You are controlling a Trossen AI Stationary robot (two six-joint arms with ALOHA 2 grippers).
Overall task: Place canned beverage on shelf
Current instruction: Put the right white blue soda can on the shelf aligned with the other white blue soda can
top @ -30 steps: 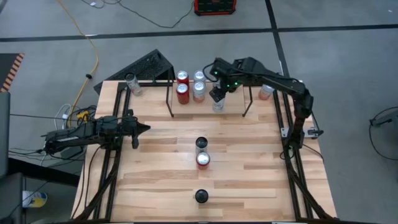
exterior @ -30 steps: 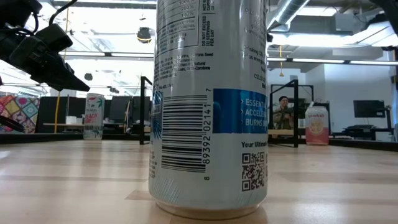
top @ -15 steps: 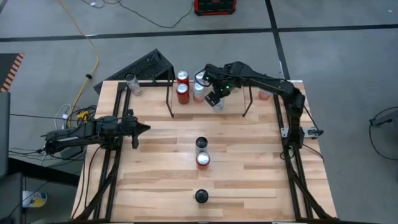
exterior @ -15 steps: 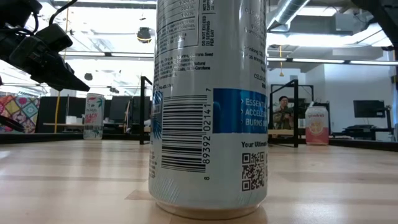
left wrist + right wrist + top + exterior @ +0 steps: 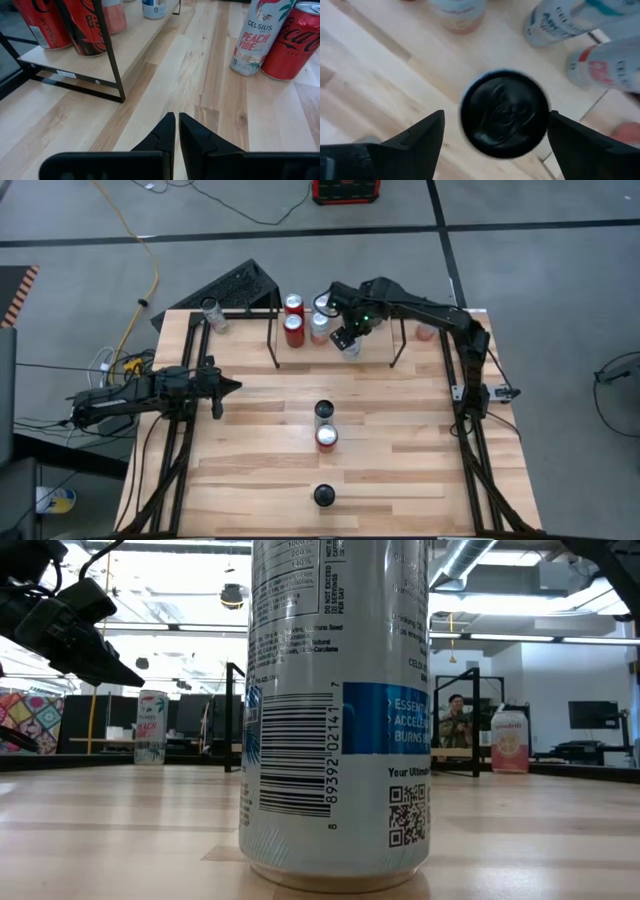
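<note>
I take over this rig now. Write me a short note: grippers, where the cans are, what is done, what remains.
Right gripper: open, straddling a black-topped can at the shelf, not touching it.
Left gripper: shut, empty, waiting at the left side of the table.
Done: at least five cans stand in the shelf area.
Left: three cans wait mid-table and near the front; one can stands at each back corner.

The right arm reaches far out toward the back of the desk, and its tool point(image 5: 345, 340) points down with both fingers point(image 5: 415, 137) spread wide. The left arm stays low at the left side, its tool point(image 5: 222, 387) pinched closed.
</note>
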